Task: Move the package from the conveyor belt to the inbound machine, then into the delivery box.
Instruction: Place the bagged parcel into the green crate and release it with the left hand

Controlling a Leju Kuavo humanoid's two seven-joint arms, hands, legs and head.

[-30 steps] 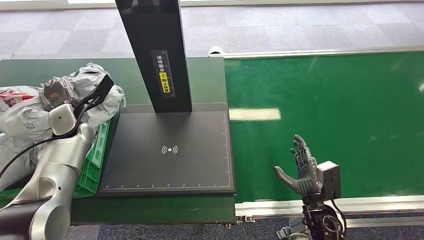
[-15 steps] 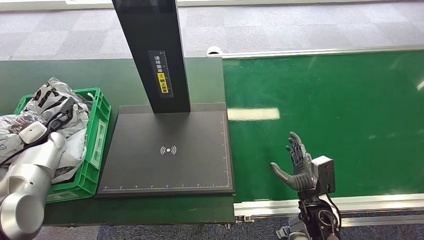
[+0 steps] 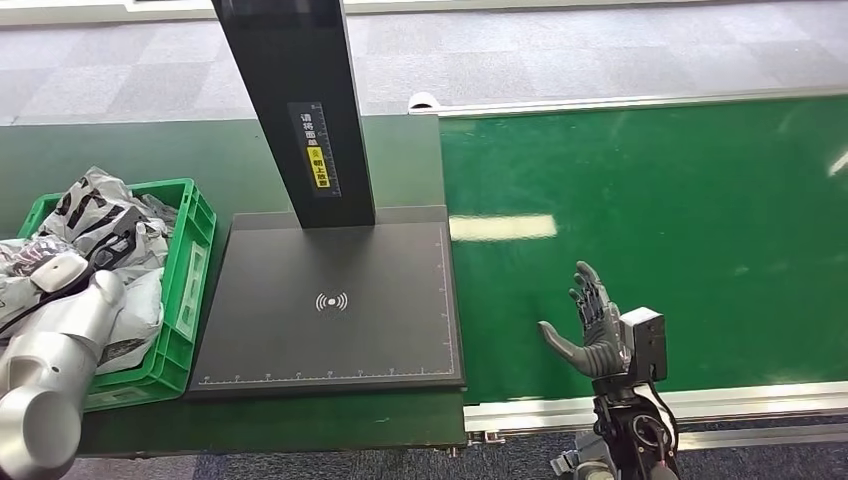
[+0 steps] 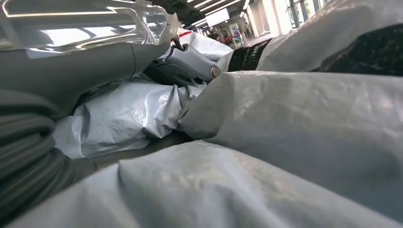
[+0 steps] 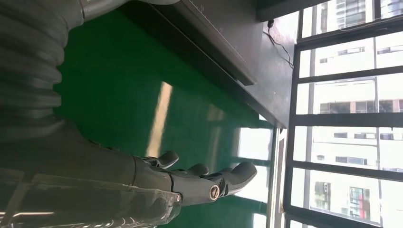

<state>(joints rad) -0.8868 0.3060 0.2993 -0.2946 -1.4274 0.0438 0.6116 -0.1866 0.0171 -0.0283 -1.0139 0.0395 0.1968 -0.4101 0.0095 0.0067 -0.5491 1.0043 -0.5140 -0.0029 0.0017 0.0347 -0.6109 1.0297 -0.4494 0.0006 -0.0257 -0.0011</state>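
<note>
- Grey plastic packages [image 3: 100, 235] filled the green delivery box [image 3: 190, 270], left of the inbound machine [image 3: 335, 300]
- left hand [image 4: 190, 64] lay among them; grip unclear
- right hand [image 3: 590, 330] spread, empty, over the conveyor belt [image 3: 650, 210]

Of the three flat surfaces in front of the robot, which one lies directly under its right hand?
The bright green conveyor belt lies under the open right hand. The black scanner platform of the inbound machine and the dark green table both lie further to the left.
</note>
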